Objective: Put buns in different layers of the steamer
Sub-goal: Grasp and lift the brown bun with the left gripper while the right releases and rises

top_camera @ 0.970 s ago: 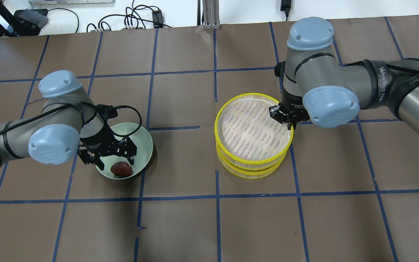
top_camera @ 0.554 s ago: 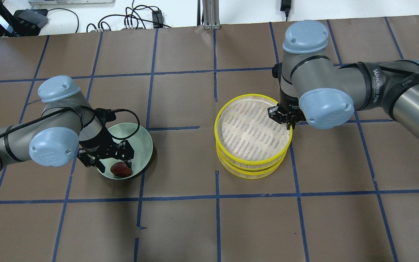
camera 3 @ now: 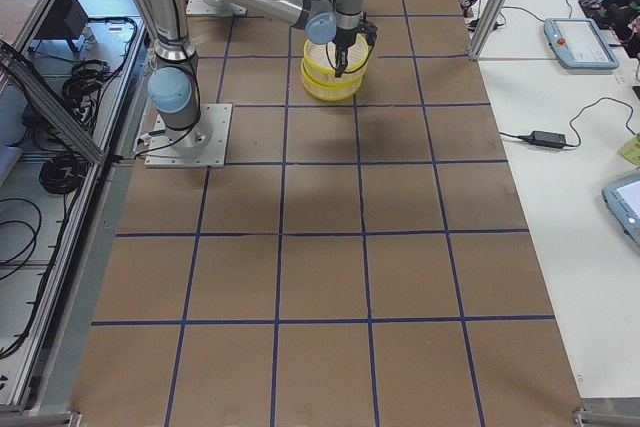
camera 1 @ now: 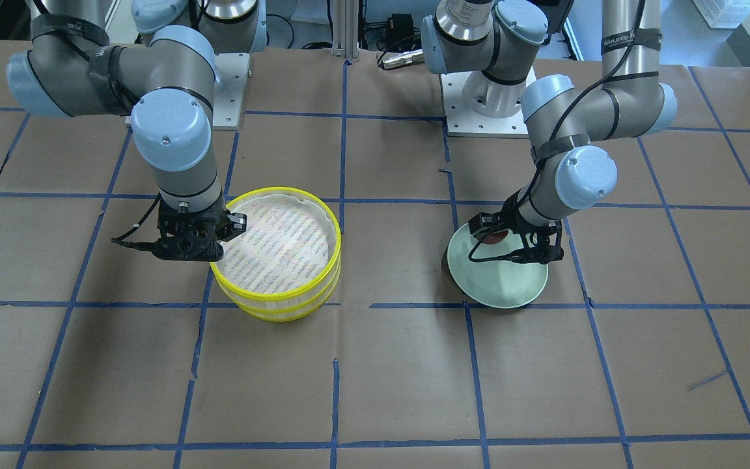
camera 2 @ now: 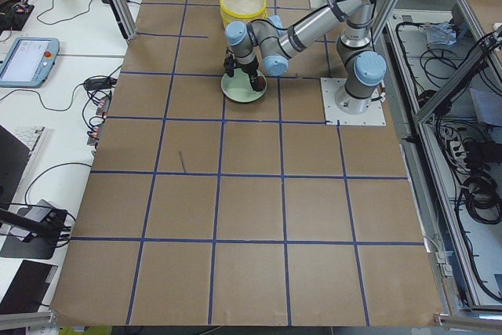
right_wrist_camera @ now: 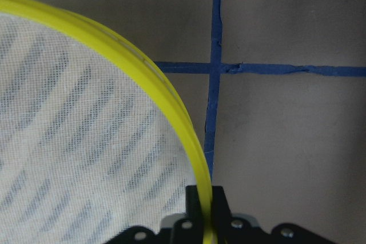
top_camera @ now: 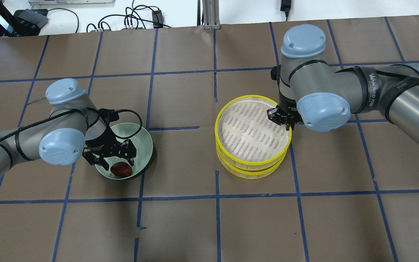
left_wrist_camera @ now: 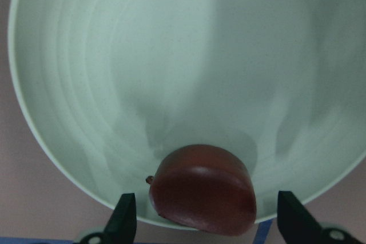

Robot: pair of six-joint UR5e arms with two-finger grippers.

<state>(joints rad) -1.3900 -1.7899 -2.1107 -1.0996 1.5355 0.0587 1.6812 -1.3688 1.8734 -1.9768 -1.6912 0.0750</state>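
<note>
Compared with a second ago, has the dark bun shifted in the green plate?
No. The dark bun sits where it did, by the green plate's near rim, left of the blue tape line.

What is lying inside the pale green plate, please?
One dark reddish-brown bun near the plate rim, straddled by the open left gripper. The arm hides part; no white bun shows.

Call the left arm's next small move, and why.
Probably ease down a touch and close on the dark bun: the open left pincer straddles it in the green plate, with neither finger touching it yet. The right pincer is clamped on the top layer at its rim.
</note>
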